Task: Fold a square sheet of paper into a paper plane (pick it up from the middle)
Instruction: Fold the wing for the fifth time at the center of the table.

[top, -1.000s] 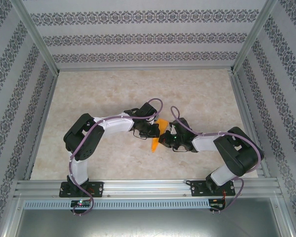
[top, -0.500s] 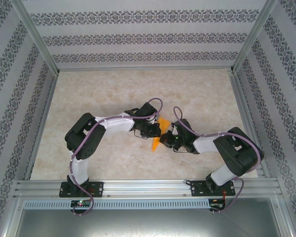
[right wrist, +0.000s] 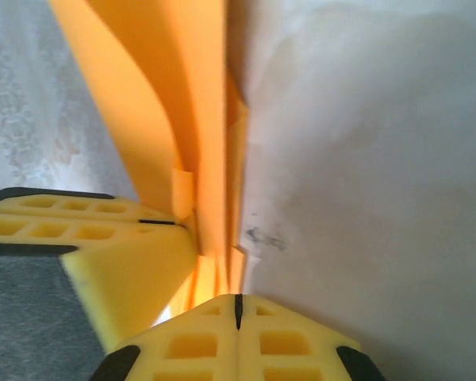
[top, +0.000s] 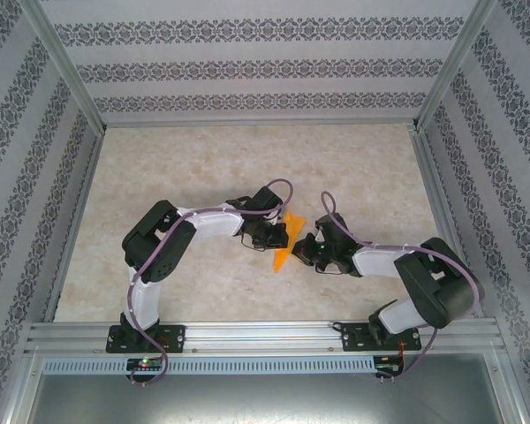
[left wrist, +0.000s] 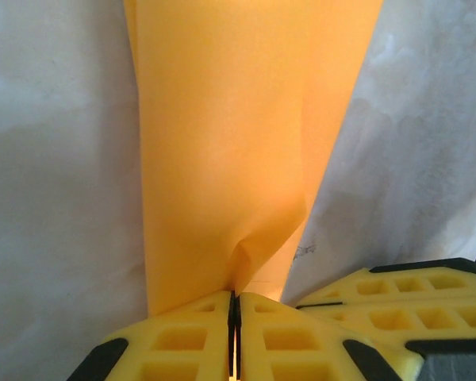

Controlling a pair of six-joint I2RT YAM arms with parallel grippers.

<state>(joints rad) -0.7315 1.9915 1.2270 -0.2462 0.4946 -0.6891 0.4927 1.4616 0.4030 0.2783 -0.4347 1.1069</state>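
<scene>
The square sheet of paper (top: 283,254) is orange and folded into a narrow pointed wedge, standing on edge over the table's near middle. My left gripper (top: 277,236) is shut on it. In the left wrist view the paper (left wrist: 238,143) rises from the pinched jaws of that gripper (left wrist: 234,298), creased where they bite. My right gripper (top: 302,249) sits just right of the paper, shut. In the right wrist view its tips (right wrist: 238,302) meet with nothing between them, and the paper's layered edge (right wrist: 202,103) ends just ahead. The left gripper's fingers (right wrist: 103,238) show at the left.
The marble-patterned table (top: 203,168) is fenced by aluminium rails (top: 247,334) at the front and sides, with patterned walls beyond. Both arms bend inward, their elbows near the front corners. The right gripper's fingers (left wrist: 397,305) show low right in the left wrist view.
The right gripper has drawn back to the right, a little away from the paper, and its elbow has swung right. The left gripper still holds the paper, shifted slightly.
</scene>
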